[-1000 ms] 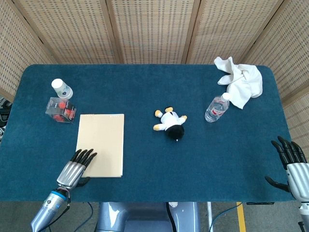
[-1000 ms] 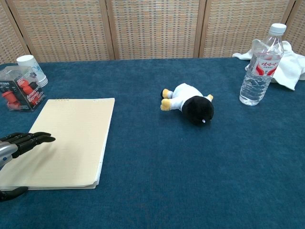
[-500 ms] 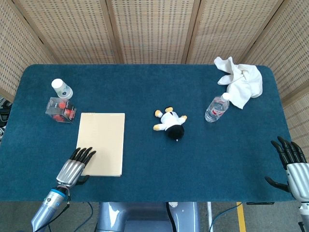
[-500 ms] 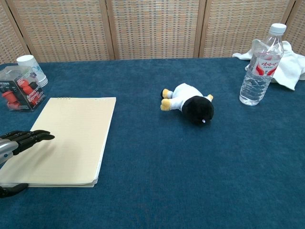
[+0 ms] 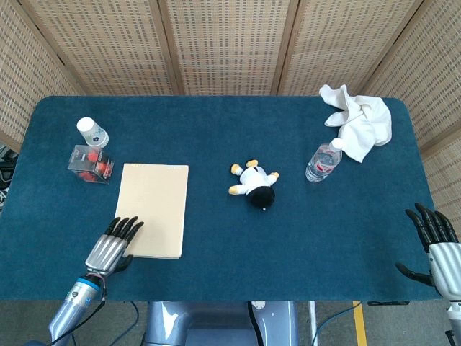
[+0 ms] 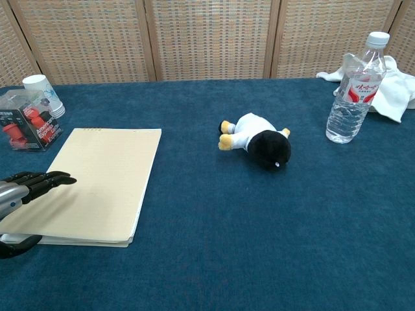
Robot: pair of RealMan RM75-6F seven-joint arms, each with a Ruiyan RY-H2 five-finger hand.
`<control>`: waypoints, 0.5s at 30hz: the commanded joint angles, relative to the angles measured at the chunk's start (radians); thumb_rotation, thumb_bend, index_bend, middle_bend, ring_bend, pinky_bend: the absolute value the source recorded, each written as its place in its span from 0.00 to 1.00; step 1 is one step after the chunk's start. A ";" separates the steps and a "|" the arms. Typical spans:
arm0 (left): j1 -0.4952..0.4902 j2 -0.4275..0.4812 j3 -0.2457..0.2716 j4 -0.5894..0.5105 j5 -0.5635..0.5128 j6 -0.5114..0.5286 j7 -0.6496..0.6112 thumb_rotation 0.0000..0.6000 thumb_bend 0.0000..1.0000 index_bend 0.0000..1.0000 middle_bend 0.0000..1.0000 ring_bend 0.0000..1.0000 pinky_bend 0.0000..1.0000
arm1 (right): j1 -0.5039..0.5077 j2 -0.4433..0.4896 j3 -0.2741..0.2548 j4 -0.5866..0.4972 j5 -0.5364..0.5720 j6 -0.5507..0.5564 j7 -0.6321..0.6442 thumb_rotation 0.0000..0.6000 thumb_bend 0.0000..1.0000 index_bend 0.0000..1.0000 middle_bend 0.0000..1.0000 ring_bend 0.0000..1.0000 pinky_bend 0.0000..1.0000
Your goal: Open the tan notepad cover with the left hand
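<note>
The tan notepad [image 5: 151, 210] [image 6: 97, 184] lies flat on the blue table [image 5: 230, 137], left of centre, binding at the far edge. My left hand [image 5: 112, 245] [image 6: 26, 194] is at its near-left corner. The fingers [image 6: 45, 179] stretch out just above the cover and cast a shadow on it. The thumb [image 6: 23, 244] sits low against the near edge, where a thin line of white pages shows under the cover. Nothing is pinched that I can see. My right hand [image 5: 436, 241] hangs open past the table's near-right edge, holding nothing.
A clear box with red contents [image 5: 91, 163] [image 6: 26, 126] and a paper cup [image 5: 92, 132] stand beyond the notepad's far-left corner. A plush penguin [image 5: 253, 184] [image 6: 259, 142] lies mid-table. A water bottle [image 5: 323, 160] [image 6: 353, 87] and a white cloth [image 5: 358, 122] are at the far right.
The notepad has slid a little away from me and to the right. My left hand has stayed at its near-left corner, moving slightly with it. The right hand has not moved.
</note>
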 commanded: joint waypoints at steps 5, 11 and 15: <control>-0.024 0.039 -0.043 -0.070 -0.010 0.024 0.028 1.00 0.45 0.00 0.00 0.00 0.00 | 0.001 0.000 -0.001 0.000 -0.001 -0.001 0.000 1.00 0.00 0.00 0.00 0.00 0.00; -0.076 0.093 -0.128 -0.140 -0.067 0.007 0.086 1.00 0.45 0.00 0.00 0.00 0.00 | 0.001 -0.003 -0.001 0.002 0.001 -0.004 -0.003 1.00 0.00 0.00 0.00 0.00 0.00; -0.104 0.117 -0.153 -0.171 -0.134 -0.048 0.094 1.00 0.45 0.00 0.00 0.00 0.00 | 0.003 -0.005 0.001 0.003 0.008 -0.010 -0.007 1.00 0.00 0.00 0.00 0.00 0.00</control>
